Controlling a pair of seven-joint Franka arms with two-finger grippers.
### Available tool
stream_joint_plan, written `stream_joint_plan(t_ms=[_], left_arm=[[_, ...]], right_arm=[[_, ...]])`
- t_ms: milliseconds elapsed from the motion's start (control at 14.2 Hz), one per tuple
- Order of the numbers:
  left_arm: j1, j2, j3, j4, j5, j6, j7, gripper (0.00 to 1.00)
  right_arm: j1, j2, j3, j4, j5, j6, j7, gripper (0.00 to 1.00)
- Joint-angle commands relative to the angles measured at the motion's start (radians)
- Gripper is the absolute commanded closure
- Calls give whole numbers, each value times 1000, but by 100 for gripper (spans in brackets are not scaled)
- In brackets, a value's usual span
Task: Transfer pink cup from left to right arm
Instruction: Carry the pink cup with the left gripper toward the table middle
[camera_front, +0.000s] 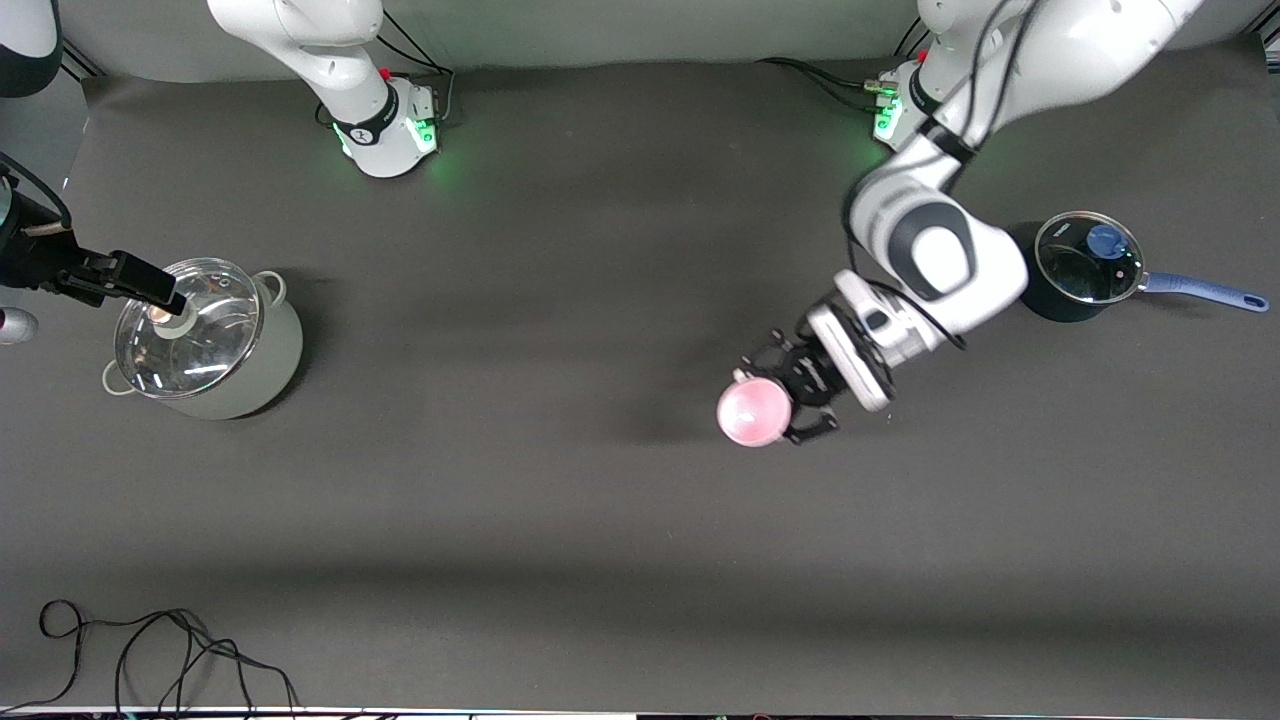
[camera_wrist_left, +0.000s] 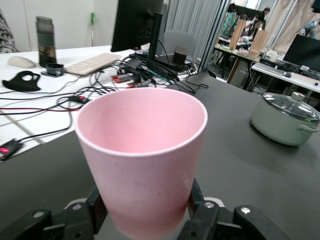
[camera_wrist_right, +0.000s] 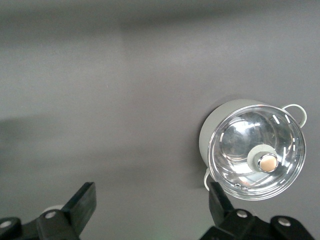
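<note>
Front view: pink cup (camera_front: 753, 412) sits upright in the left claw (camera_front: 790, 400), up over the bare middle of the worktop (camera_front: 560, 480), toward the left arm's end. Left wrist view shows the cup (camera_wrist_left: 142, 160) w/ its mouth up, black linkage fingers (camera_wrist_left: 200, 212) clamped on its lower wall from both sides. Cup looks empty inside.

Left arm (camera_front: 940, 250) reaches down from its base at the top of the view, elbow bent, wrist angled toward the table centre.

Dark saucepan (camera_front: 1085, 265) w/ glass lid and blue handle stands on the worktop beside the left arm's elbow, farther from the front camera than the cup.

Right claw (camera_front: 165, 295) hangs over the glass lid of the pale-green stockpot (camera_front: 205, 340) at the right arm's end of the worktop, well apart from the cup. Right wrist view: its two black fingers (camera_wrist_right: 82, 202) spread wide apart, nothing between them, pot (camera_wrist_right: 255, 150) and lid knob below.

Loose black cable (camera_front: 160, 650) lies at the worktop edge nearest the front camera, right arm's end.
</note>
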Motion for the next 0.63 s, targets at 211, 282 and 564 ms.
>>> stream_joint_plan(t_ms=[211, 282, 564], left_arm=[[20, -33, -251, -21, -26, 214, -79, 76], [16, -35, -259, -21, -26, 228, -79, 79], [23, -33, -343, 10, -17, 288, -79, 72]], right_arm=[[0, -3, -8, 14, 2, -14, -16, 0], [3, -3, -8, 12, 2, -14, -9, 0], [8, -17, 7, 28, 61, -46, 155, 0]])
